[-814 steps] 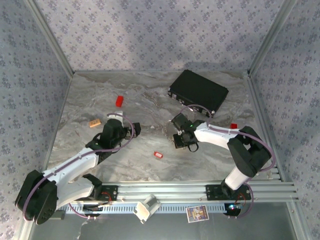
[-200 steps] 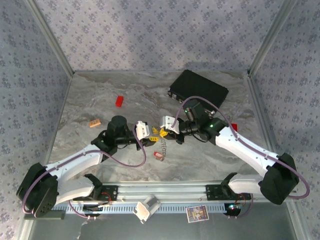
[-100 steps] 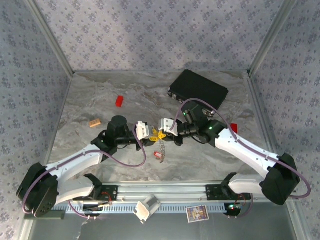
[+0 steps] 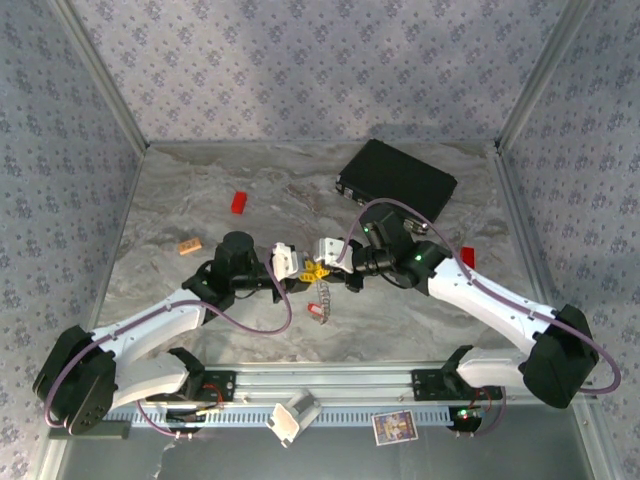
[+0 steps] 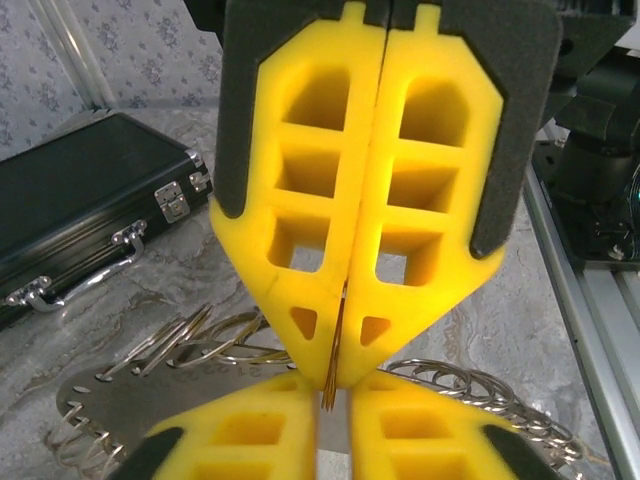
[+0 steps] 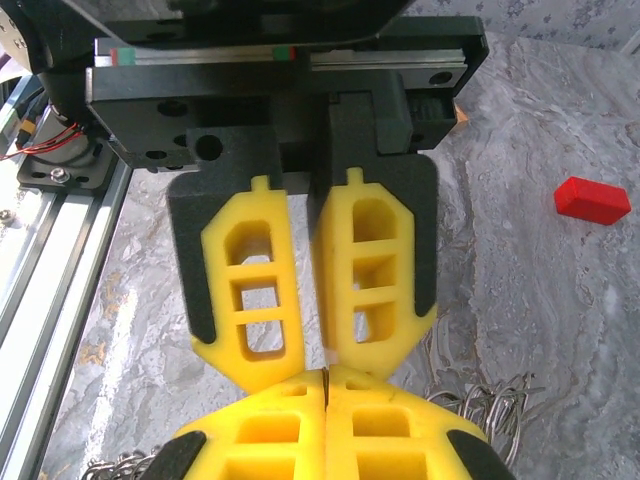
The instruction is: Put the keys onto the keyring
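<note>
The left gripper [image 4: 311, 271] and right gripper [image 4: 324, 265] meet tip to tip above the near middle of the table [image 4: 170, 200]. The right gripper's fingers press together on a thin metal sliver [image 5: 331, 385], while the left gripper's stand slightly apart. The keyring [image 4: 322, 291] dangles beneath them, its low end by the red key [image 4: 316, 311].
</note>
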Robot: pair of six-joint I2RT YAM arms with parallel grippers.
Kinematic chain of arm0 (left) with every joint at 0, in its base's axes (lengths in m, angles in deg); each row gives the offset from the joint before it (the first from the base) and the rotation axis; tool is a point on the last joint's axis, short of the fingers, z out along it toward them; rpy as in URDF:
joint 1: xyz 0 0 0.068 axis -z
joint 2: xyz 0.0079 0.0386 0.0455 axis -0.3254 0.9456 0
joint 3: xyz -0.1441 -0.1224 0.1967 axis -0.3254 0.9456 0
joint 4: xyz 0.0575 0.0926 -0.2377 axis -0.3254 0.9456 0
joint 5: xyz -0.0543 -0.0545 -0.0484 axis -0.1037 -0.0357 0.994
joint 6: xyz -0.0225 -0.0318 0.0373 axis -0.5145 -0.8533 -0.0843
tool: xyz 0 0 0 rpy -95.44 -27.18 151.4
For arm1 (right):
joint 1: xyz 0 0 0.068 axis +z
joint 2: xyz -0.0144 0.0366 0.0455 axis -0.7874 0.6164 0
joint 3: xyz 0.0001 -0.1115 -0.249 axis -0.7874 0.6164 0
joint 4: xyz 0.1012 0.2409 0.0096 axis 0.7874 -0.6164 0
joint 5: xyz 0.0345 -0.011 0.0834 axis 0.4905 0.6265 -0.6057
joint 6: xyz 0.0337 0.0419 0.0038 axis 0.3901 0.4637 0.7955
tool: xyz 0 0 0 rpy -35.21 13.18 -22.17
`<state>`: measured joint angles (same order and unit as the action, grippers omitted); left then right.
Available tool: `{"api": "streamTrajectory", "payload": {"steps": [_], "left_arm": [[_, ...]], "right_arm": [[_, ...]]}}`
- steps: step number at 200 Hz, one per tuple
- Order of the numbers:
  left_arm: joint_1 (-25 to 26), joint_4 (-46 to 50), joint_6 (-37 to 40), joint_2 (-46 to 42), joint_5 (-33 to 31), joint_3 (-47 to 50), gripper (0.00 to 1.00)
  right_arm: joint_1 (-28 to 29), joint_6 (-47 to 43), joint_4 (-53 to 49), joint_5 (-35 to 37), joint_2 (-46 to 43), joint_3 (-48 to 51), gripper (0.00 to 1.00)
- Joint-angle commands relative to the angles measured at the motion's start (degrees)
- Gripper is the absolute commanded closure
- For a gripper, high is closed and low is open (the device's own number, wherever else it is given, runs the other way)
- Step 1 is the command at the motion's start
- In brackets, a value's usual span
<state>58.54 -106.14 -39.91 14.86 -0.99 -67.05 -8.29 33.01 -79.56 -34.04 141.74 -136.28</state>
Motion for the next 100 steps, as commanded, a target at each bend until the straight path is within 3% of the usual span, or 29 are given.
{"api": "streamTrajectory", "payload": {"steps": [1,13,32,48,100], "left_arm": [[0.5,-3.4,-0.6,-1.3,2.2,0.3,0.97],[0.5,-3.6,-0.7,-1.2,1.8,0.2,1.00],[0.5,-4.1,-0.8,-1.1,0.5,0.5,1.00],[0.6,-4.9,-1.0,-0.6,-0.3,1.1,1.00],[1.7,-7.4,0.0,-0.1,-2.4,2.3,1.00]], "right_arm": [[0.3,0.5,1.5,-1.1,0.3,1.0,1.00],[-0.2,1.7,2.6,-2.0,-0.1,1.6,1.00],[-2.4,4.2,4.2,-5.3,-1.9,2.8,0.73],[-5.0,6.7,6.1,-8.3,-4.2,4.7,0.62],[-5.2,10.1,12.4,-3.2,-11.0,13.2,0.63]]}}
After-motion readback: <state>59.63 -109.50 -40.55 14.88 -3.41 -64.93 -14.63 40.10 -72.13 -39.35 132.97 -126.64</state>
